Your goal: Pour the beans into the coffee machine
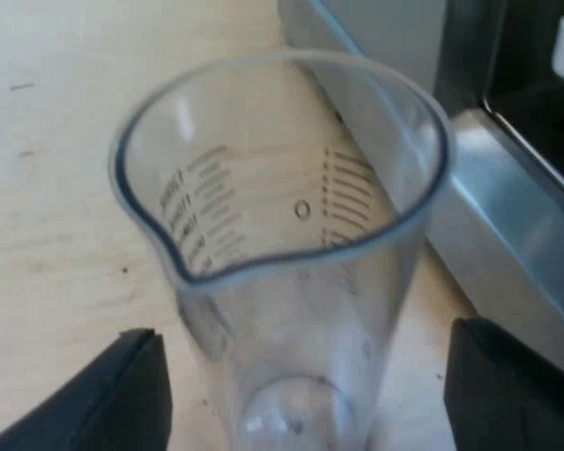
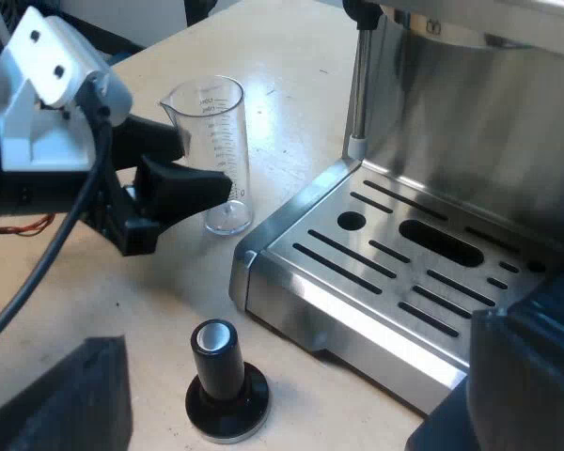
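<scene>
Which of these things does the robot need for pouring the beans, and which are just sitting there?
For the job: measuring glass, upright on the table between the open fingers of the left gripper; espresso machine beside it.
Just sitting there: tamper with a black knob, standing on the table by the machine's drip tray.

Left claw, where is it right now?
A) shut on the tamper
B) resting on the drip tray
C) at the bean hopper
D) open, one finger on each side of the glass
D: the left claw is open, with a finger on either side of the glass and a gap to each wall. The tamper stands apart, near the machine.
</scene>
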Action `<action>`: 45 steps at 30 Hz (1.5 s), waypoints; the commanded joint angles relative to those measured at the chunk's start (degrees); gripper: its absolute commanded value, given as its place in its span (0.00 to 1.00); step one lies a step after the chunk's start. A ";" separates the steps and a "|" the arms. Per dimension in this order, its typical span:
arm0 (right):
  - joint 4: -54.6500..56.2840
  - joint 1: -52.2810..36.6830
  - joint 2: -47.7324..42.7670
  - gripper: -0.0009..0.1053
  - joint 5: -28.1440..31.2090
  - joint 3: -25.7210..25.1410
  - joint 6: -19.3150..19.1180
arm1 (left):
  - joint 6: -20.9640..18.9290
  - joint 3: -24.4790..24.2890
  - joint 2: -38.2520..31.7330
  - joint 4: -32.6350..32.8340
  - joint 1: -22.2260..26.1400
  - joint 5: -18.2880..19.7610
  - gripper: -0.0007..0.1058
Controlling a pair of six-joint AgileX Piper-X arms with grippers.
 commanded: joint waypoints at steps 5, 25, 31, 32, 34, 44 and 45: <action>0.00 0.03 -0.06 0.74 0.07 -0.52 -0.16 | -0.58 2.56 -4.99 -0.26 -0.03 0.26 0.60; 4.76 0.03 -0.06 0.74 -1.30 -5.05 2.35 | -3.34 2.10 -33.94 27.40 -0.03 -4.96 0.60; 12.27 0.03 -0.06 0.74 -0.83 -10.28 2.35 | -3.21 -4.05 -42.98 42.29 -0.03 -4.96 0.60; 12.41 0.03 -0.06 0.74 -0.83 -10.58 2.35 | -3.21 -4.92 -43.54 44.09 -0.03 -4.96 0.60; 12.68 -0.64 -0.06 0.74 -0.84 -12.15 2.35 | -3.21 -8.11 -45.12 48.11 -0.03 -5.11 0.60; 17.06 -9.06 -0.06 0.74 -3.32 -17.87 4.51 | -3.21 -21.86 -46.53 59.49 -0.03 -5.27 0.60; 18.35 -9.68 -0.06 0.74 -3.56 -18.78 4.51 | -3.21 -23.19 -46.53 60.22 -0.03 -5.29 0.60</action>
